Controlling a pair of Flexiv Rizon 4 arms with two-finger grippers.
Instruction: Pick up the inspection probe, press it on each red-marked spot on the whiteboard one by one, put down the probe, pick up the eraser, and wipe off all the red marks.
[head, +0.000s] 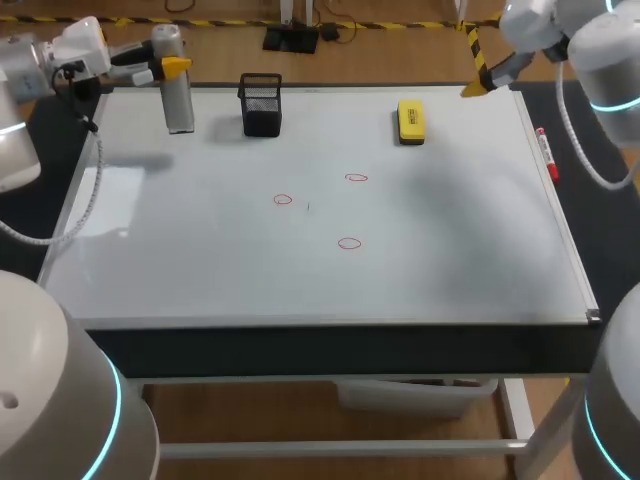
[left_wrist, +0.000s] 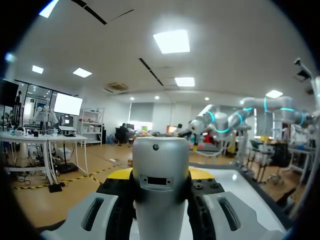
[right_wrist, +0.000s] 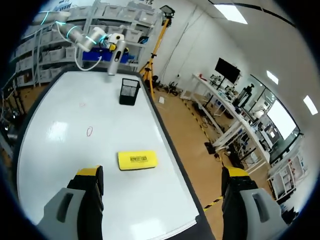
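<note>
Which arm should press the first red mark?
Left. The left gripper is shut on the inspection probe, ready for the red marks; the right gripper is open and empty by the eraser.

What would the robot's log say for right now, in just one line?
left gripper: shut on probe, upright beside mesh holder | right gripper: open, eraser ahead | red marks: three, unwiped

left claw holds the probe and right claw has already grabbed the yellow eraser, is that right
Not quite. The left claw does hold the probe, but the right claw is open and empty; the yellow eraser lies on the whiteboard ahead of it, as the right wrist view shows.
</note>
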